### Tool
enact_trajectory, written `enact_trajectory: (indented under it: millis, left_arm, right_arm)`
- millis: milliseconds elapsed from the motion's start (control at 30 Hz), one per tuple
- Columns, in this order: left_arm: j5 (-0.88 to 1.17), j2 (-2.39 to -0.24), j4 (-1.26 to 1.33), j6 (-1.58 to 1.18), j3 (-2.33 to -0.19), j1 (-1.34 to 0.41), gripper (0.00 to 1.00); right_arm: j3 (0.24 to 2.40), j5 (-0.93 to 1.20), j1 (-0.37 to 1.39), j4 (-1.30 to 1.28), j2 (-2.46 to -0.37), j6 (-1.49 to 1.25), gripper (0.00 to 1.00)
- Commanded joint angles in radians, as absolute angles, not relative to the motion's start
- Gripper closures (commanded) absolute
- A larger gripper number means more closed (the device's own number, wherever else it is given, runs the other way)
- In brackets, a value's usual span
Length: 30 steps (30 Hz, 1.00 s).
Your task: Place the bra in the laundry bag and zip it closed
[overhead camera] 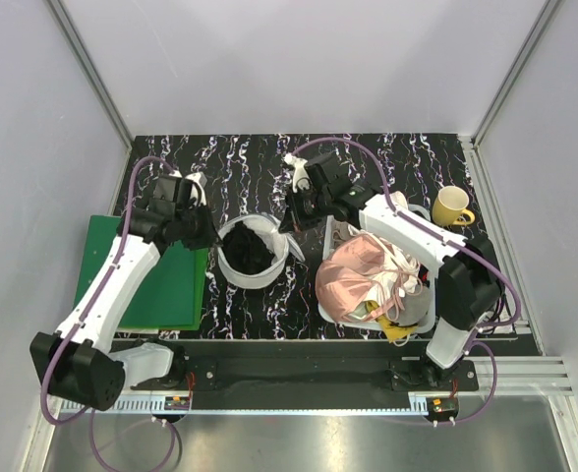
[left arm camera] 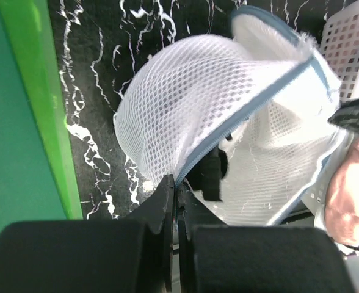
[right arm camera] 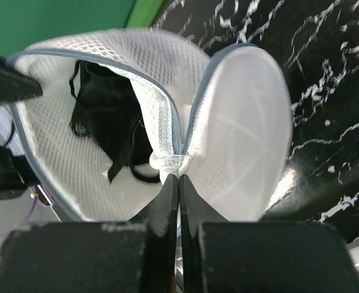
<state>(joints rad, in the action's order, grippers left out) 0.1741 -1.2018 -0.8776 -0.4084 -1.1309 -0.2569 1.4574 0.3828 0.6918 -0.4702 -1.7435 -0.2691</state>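
I see left gripper (left arm camera: pixel 174 186) pinched on bag (left arm camera: pixel 192 104) zip rim, mesh bulging above. Green mat (left arm camera: pixel 14 122) by worktop's left edge, basket (left arm camera: pixel 350 36) right.

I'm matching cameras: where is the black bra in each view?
Top external: bra inside the laundry bag, centre.
Left wrist: not clearly visible; mesh hides it.
Right wrist: upper left, inside the open bag.
Shared landmark: green board.

It looked like a robot lab. Plain white walls (overhead camera: pixel 33 147) on metal bars (overhead camera: pixel 89 69) stood around a black table (overhead camera: pixel 240 162), with two robot arms (overhead camera: pixel 112 285) bolted at its edge.
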Motion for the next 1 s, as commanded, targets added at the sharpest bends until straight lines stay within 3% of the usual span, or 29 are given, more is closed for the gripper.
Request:
enact_trajectory:
  millis: [0, 100, 200, 233, 400, 433, 533, 667, 700, 767, 967]
  left_arm:
    - [0.103, -1.232, -0.842, -0.393, -1.091, -0.255, 1.0]
    - [0.117, -1.342, -0.839, -0.368, -1.106, -0.239, 1.0]
    - [0.084, -1.364, -0.799, -0.376, -1.1, -0.224, 1.0]
    - [0.077, -1.364, -0.793, -0.377, -1.091, -0.219, 1.0]
    - [0.054, -1.342, -0.796, -0.38, -1.065, -0.175, 1.0]
    - [0.048, -1.326, -0.798, -0.387, -1.051, -0.17, 1.0]
    - [0.029, -1.278, -0.801, -0.417, -1.023, -0.16, 1.0]
    - [0.037, -1.243, -0.799, -0.437, -1.003, -0.16, 1.0]
    - [0.052, -1.241, -0.799, -0.44, -1.002, -0.16, 1.0]
    - [0.078, -1.236, -0.792, -0.448, -0.996, -0.16, 1.0]
    - [0.081, -1.227, -0.785, -0.448, -0.996, -0.16, 1.0]
  right_arm:
    - [1.554, 0.337, 0.693, -0.497, -1.776, -0.293, 1.0]
    - [1.624, 0.357, 0.693, -0.525, -1.859, -0.331, 1.0]
    - [1.709, 0.397, 0.695, -0.59, -1.933, -0.351, 0.92]
    - [1.729, 0.414, 0.695, -0.63, -1.95, -0.356, 0.81]
    - [1.832, 0.43, 0.693, -0.741, -1.98, -0.423, 0.47]
    - [1.833, 0.417, 0.692, -0.756, -1.953, -0.451, 0.34]
    - [1.845, 0.318, 0.658, -0.816, -1.922, -0.511, 0.19]
    - [1.897, 0.276, 0.571, -0.85, -1.943, -0.611, 0.13]
    - [1.916, 0.276, 0.558, -0.853, -1.963, -0.607, 0.07]
    - [1.997, 0.279, 0.546, -0.874, -2.054, -0.545, 0.07]
    - [2.056, 0.18, 0.548, -0.92, -2.226, -0.463, 0.26]
